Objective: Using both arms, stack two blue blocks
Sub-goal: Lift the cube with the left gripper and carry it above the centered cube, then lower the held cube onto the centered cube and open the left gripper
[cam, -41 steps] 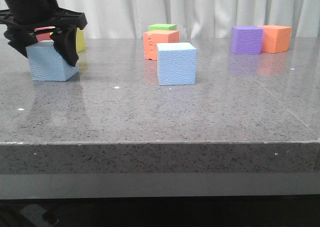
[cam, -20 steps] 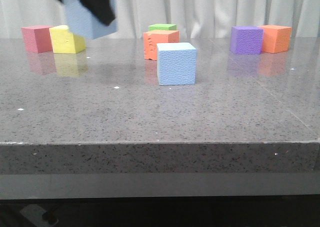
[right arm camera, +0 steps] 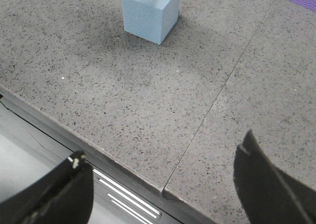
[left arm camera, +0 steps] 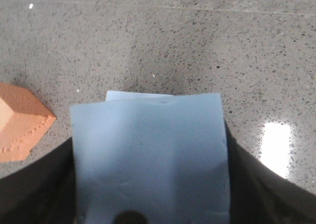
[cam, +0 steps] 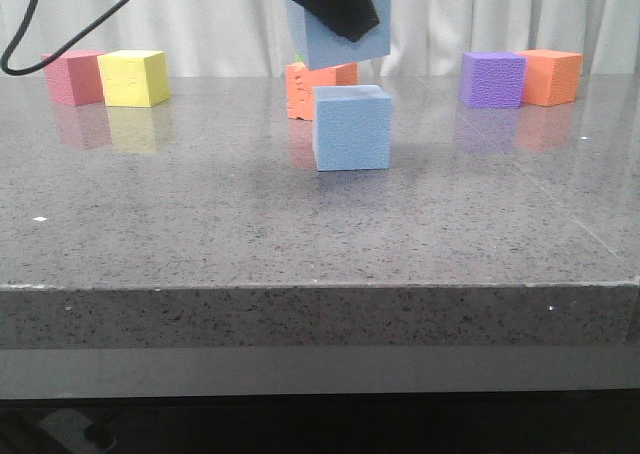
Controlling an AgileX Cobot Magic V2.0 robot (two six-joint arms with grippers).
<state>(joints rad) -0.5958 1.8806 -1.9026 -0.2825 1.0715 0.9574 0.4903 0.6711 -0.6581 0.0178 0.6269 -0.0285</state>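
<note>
My left tool (cam: 330,9) is clamped on one blue block (cam: 345,29), tilted, just above the resting blue block (cam: 351,127) on the worktop (cam: 300,224). Need to level it, square the edges over the resting block, then lower gently. Right tool (right arm camera: 163,184) is spread wide, empty, near the worktop edge.

Grainy matt foam blue blocks (cam: 351,127) sit over a glossy, speckled grey stone table (cam: 300,234).

Tabletop (cam: 200,224): speckled grey. Cubes: two pale blue (cam: 351,127) (cam: 335,34), two orange (cam: 550,76) (cam: 310,79), purple (cam: 491,79), yellow (cam: 132,77), pink, possibly red (cam: 71,77).
</note>
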